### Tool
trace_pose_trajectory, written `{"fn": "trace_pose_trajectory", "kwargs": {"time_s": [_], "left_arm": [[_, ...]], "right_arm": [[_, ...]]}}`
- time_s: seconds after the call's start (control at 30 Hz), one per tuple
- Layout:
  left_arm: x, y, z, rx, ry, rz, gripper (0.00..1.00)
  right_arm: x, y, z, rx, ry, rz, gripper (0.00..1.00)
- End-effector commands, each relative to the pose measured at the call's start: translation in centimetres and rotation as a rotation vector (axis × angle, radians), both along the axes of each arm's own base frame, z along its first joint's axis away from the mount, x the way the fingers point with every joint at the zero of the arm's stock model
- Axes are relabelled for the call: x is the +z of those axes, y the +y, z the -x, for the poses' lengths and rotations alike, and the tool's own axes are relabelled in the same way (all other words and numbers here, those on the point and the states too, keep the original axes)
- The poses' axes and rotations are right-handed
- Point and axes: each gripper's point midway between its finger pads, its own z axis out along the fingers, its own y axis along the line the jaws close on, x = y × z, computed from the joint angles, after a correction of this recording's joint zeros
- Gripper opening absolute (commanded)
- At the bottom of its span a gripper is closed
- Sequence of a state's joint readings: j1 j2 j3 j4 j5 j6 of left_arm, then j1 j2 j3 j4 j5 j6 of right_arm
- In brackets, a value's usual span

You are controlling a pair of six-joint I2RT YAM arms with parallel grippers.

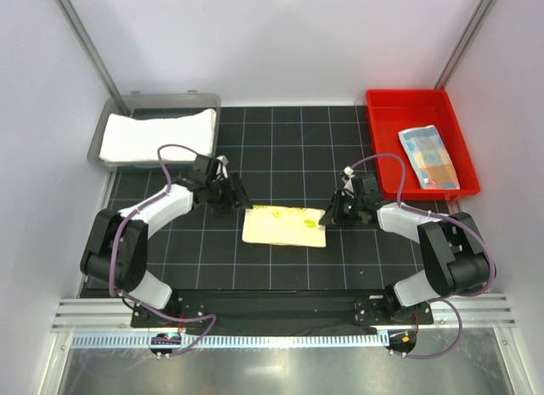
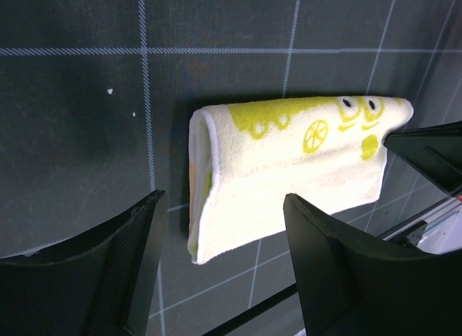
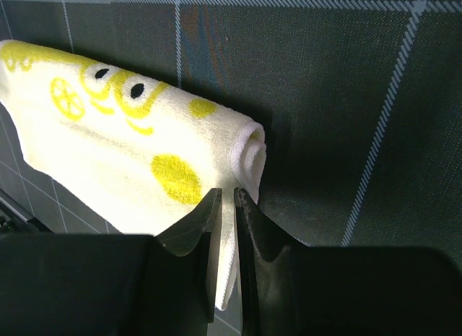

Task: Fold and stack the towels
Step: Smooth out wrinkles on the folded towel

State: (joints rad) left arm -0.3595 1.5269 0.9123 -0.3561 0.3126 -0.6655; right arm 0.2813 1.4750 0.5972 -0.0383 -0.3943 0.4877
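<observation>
One folded yellow-patterned towel (image 2: 289,162) lies just below the spread left pincer (image 2: 222,202), its opposite end pinched by the right pincer (image 3: 225,195).

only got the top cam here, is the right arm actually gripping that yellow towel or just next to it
observer: gripping. In the right wrist view the right gripper has its fingers nearly closed on a thin edge of the yellow towel, beside its rolled end.
operator: and the left one
observer: the left gripper is open, fingers spread wide with the towel's doubled-over end showing between them, nothing clamped.
</observation>
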Motion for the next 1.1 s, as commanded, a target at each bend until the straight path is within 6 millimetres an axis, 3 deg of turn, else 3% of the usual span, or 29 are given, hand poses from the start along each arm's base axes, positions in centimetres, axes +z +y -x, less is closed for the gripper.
{"fn": "trace_pose_trajectory", "kwargs": {"time_s": [0.0, 0.17, 0.3, 0.53, 0.7, 0.87, 0.93, 1.0, 1.07], "left_arm": [[-2.3, -1.2, 0.7, -0.036, 0.031, 0.040, 0.70], [-4.6, -1.1, 1.5, -0.028, 0.065, 0.015, 0.70], [-6.4, -2.4, 3.2, -0.039, 0.101, 0.021, 0.70], [-8.0, -3.1, 4.9, -0.002, 0.159, 0.054, 0.59], [-6.2, -3.7, 4.3, 0.016, 0.111, 0.110, 0.52], [-3.4, -4.2, 3.1, 0.036, 0.068, 0.135, 0.26], [-2.8, -4.3, 3.6, 0.023, 0.095, 0.136, 0.13], [-2.0, -4.6, 3.6, 0.029, 0.104, 0.153, 0.12], [-0.9, -4.9, 3.9, 0.030, 0.107, 0.192, 0.24]], "right_arm": [[0.1, -0.6, -0.9, 0.003, -0.036, 0.046, 0.21], [0.5, -0.8, -0.7, 0.004, -0.052, 0.045, 0.23], [0.6, -0.5, -0.8, 0.009, -0.061, 0.032, 0.23], [1.0, -0.2, -0.7, 0.011, -0.062, 0.011, 0.24], [1.0, -0.3, -0.7, 0.006, -0.064, 0.014, 0.24], [0.9, -0.3, -0.6, 0.006, -0.058, 0.010, 0.24], [1.1, -0.2, -0.7, 0.008, -0.062, 0.007, 0.24], [1.2, -0.2, -0.7, 0.009, -0.065, 0.005, 0.24], [1.4, -0.2, -0.7, 0.009, -0.072, 0.005, 0.24]]}}
